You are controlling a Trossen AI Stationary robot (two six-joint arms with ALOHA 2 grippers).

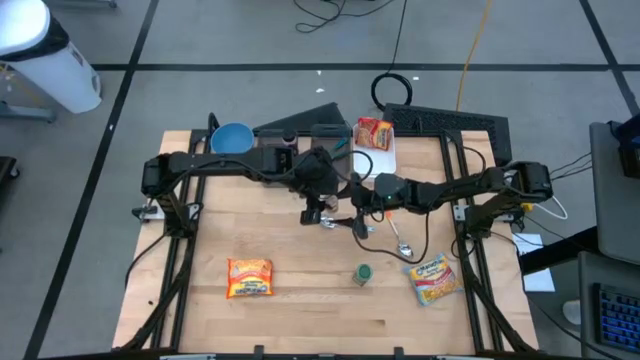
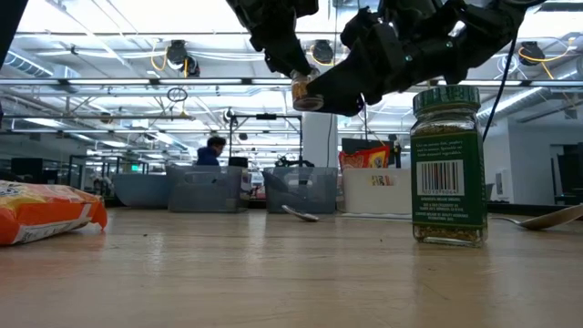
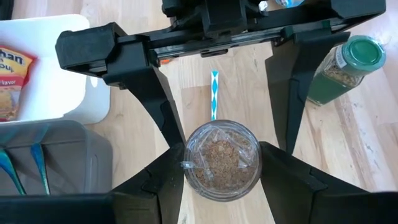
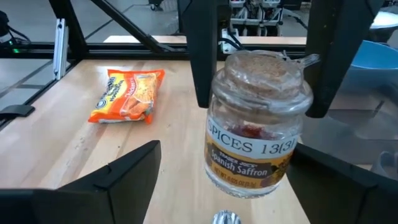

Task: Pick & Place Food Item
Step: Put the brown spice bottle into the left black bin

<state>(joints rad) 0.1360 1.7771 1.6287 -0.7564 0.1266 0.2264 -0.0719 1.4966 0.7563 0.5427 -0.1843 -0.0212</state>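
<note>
Mid-frame above the table, the left gripper [image 3: 219, 163] clamps an upright saffron jar [image 4: 258, 124] while the right gripper [image 4: 217, 171], jaws spread wide, flanks it empty.

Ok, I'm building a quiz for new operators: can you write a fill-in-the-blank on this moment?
1. The left gripper holds a jar labelled Spanish ___.
2. The right gripper has its fingers ___.
3. The green-lidded spice jar stands ___ on the table.
Missing words: Saffron; open; upright.
</note>
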